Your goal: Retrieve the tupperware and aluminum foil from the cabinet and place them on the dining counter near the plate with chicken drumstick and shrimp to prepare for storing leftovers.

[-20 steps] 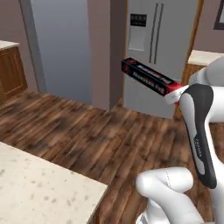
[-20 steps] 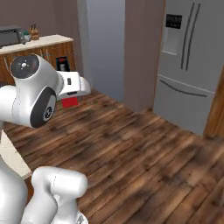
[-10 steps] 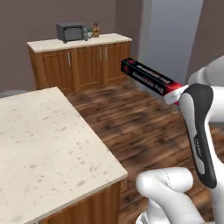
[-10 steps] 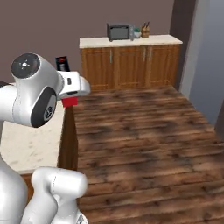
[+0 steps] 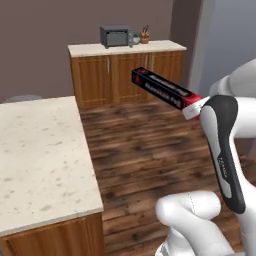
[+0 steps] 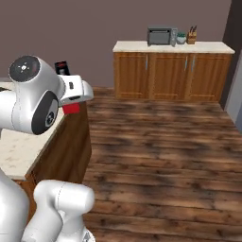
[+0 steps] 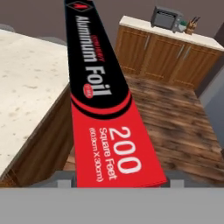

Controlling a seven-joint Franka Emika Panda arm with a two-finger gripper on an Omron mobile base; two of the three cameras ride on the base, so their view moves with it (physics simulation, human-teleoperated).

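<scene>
On the left lies the dining worktop [image 5: 40, 155], its speckled slab bare in the part that shows; to its right, held up in the air over the wood floor [image 5: 145, 150], is the aluminum foil [image 5: 165, 90]. The fingers grip the box at its red end (their tips are hidden under it in the hand view). This looks like the carrying step, foil in hand and heading for the worktop. Next it likely calls for swinging left over the slab and lowering near the plate. The box's long axis runs away from the hand, black end toward the far cabinets [image 5: 125, 75].
</scene>
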